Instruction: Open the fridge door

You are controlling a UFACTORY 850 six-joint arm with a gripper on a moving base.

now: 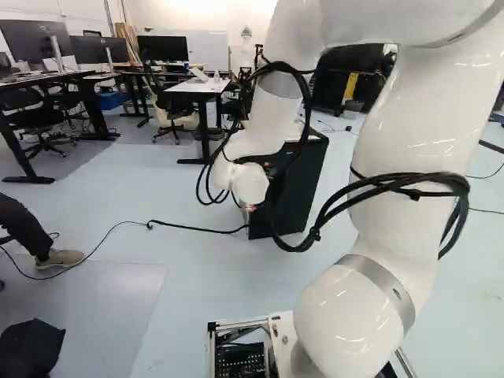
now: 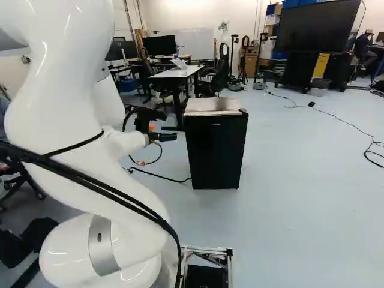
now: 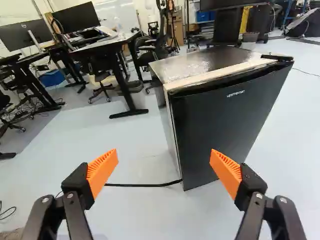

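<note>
Gripper (image 3: 164, 159) wide, 2 orange pads (image 3: 101, 171) well apart, likely to fit around the closed fridge door (image 3: 222, 122) ahead.

From here, the right base view shows room right of the fridge (image 2: 216, 150); left, a cable (image 2: 159, 175) crosses the floor (image 2: 300, 198).

Table (image 2: 168, 74) behind fridge (image 2: 214, 155), cable (image 3: 140, 185) on floor (image 2: 306, 210)
</note>
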